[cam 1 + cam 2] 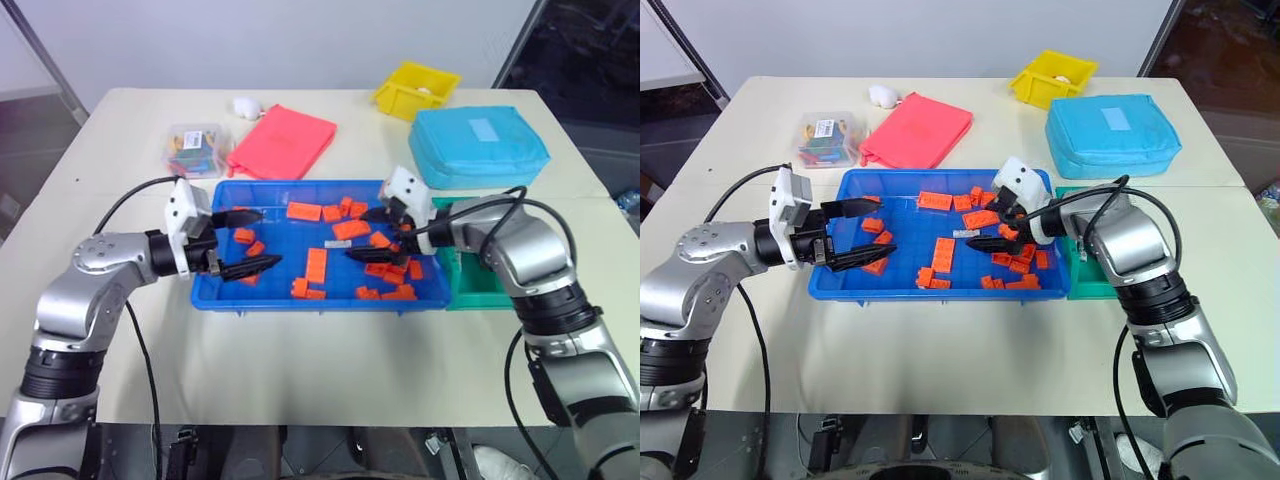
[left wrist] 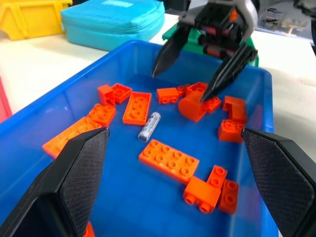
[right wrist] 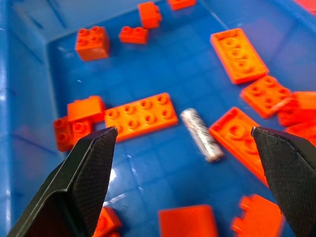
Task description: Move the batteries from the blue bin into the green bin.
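One battery (image 3: 200, 134) was all I could make out, lying flat on the floor of the blue bin (image 1: 225, 296), about mid-bin, between a long orange plate (image 3: 140, 116) and a cluster of orange bricks (image 1: 388, 268). It read as a short silvery cylinder with a crinkled, foil-like wrap, touching nothing I could be sure of. Others may have been hidden among the bricks; can't tell.

Left to right: your left gripper (image 1: 245, 240) hung over the left end of the blue bin, jaws spread wide, holding nothing. Your right gripper (image 1: 372, 234) sat over the right-centre of the bin, tilted down toward the battery, jaws also fully spread and empty. The green bin (image 1: 470, 290) stood just beside the blue bin's right end, partly behind the right arm; contents not visible.

Step in hand, as I judged it: the reach for a pick, not yet a grasp. Next move called for lowering the right gripper so the jaws straddled the battery across its width, clear of the neighbouring plate, then closing. Risk: a round, smooth body could roll away.
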Robot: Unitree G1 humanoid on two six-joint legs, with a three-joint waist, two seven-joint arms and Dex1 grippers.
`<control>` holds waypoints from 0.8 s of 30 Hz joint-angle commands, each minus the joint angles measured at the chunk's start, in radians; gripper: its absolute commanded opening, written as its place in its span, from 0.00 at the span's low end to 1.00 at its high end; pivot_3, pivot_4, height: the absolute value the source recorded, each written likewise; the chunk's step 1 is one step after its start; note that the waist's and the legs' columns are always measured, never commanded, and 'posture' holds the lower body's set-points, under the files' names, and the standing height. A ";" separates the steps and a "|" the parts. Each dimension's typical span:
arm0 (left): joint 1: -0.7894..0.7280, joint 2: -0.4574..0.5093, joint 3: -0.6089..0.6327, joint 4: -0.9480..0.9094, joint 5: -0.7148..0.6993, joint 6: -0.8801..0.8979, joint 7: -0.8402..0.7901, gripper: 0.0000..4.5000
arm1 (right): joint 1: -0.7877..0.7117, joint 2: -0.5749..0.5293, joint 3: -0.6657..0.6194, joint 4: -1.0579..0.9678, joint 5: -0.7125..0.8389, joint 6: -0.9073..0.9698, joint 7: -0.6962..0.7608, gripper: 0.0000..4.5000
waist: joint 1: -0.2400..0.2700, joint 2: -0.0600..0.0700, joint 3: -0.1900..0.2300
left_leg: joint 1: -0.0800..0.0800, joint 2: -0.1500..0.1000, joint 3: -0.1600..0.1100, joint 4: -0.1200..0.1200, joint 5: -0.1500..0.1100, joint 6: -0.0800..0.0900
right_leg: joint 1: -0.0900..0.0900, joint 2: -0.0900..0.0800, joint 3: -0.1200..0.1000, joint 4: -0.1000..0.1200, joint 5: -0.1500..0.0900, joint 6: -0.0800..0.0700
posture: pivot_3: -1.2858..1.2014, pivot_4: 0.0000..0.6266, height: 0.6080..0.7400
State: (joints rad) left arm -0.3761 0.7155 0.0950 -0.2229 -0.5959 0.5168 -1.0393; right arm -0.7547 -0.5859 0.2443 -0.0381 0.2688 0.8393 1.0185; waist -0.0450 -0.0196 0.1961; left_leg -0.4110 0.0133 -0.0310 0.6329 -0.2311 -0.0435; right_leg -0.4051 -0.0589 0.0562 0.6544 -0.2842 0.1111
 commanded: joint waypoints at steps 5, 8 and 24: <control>0.027 0.005 0.043 -0.062 -0.028 0.010 0.041 1.00 | -0.030 0.055 0.052 0.102 -0.020 -0.072 0.012 0.99 | 0.002 0.000 0.000 | 0.000 0.000 0.000 0.000 0.000 0.000 | 0.000 0.000 0.000 0.000 0.000 0.000 | 0.52 0.24 1.00; 0.038 0.007 0.051 -0.073 -0.031 0.014 0.053 1.00 | -0.041 0.060 0.071 0.158 -0.046 -0.111 0.017 0.99 | 0.002 0.000 0.000 | 0.000 0.000 0.000 0.000 0.000 0.000 | 0.000 0.000 0.000 0.000 0.000 0.000 | 0.52 0.24 1.00; 0.061 0.001 0.059 -0.093 -0.041 0.014 0.084 1.00 | -0.033 0.072 0.105 0.297 -0.140 -0.229 0.035 0.99 | 0.001 0.000 0.000 | 0.000 0.000 0.000 0.000 0.000 0.000 | 0.000 0.000 0.000 0.000 0.000 0.000 | 0.52 0.24 1.00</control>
State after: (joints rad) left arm -0.3134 0.7150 0.1330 -0.2871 -0.6227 0.5404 -0.9570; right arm -0.7774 -0.5249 0.3466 0.2521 0.1377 0.6290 1.0545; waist -0.0442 -0.0197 0.1960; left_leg -0.4108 0.0131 -0.0307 0.6330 -0.2311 -0.0435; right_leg -0.4049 -0.0590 0.0562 0.6546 -0.2842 0.1111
